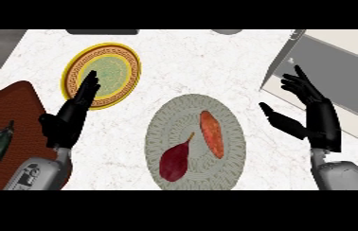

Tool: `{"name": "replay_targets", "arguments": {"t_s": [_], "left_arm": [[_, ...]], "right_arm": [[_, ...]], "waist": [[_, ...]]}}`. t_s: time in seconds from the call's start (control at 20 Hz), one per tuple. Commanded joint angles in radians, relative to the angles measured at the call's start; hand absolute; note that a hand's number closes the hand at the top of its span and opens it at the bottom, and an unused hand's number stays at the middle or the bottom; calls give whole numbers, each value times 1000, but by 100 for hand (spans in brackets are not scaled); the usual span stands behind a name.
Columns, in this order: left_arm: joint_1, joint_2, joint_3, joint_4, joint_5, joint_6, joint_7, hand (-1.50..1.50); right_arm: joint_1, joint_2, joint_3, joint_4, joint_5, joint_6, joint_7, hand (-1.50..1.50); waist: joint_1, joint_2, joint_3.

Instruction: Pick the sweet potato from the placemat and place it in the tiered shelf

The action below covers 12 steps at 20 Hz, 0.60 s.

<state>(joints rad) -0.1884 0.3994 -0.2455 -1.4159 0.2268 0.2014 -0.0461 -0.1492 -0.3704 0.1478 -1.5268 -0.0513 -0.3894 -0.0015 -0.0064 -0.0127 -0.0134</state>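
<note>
Tiered shelf is running off the right edge; near it, your right hand is hovering spread, empty; sweet potato is lying on the placemat.

Sweet potato on placemat, plate behind left, tiered shelf right

Resting open, fingers up: left hand and right hand. Between them, on the grey placemat, an orange sweet potato, nearer the right hand, beside a dark red vegetable (its thin tail just beside the potato). Behind the left fingertips, a yellow plate. Beyond the right hand, the tiered shelf.
</note>
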Motion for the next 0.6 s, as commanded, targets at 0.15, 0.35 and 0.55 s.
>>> {"name": "replay_targets", "arguments": {"t_s": [0.15,0.35,0.55], "left_arm": [[37,-43,-66,-48,-55,10,-3,0],[-37,-53,-44,-14,-56,9,45,0],[-54,-40,-34,10,-49,-16,55,0]], "right_arm": [[42,191,-79,183,-68,-89,-243,-150],[10,85,-61,152,-156,154,-199,-150],[-49,-43,29,123,-70,233,-39,-150]], "waist": [[19,15,15],[11,14,14],[20,16,12]]}}
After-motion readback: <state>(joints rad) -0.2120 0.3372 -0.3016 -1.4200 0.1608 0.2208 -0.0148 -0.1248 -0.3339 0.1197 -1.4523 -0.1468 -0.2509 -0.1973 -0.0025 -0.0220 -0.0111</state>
